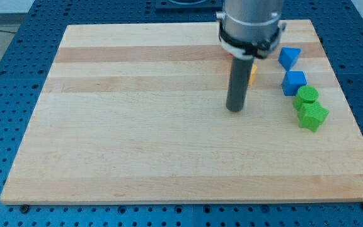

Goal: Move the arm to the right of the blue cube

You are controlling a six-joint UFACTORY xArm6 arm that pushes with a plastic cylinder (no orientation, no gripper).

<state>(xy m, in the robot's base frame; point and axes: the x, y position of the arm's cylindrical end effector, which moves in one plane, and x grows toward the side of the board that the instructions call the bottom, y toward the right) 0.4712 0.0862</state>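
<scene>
The blue cube sits on the wooden board at the view's right. My tip rests on the board to the left of the blue cube and slightly lower in the view, well apart from it. A second blue block, wedge-like, lies above the cube. A green round block touches the cube's lower right, and a green star-like block lies just below that. A yellow block is mostly hidden behind the rod.
The board's right edge runs close to the blocks. A blue perforated table surrounds the board. The arm's grey body hangs over the board's top right.
</scene>
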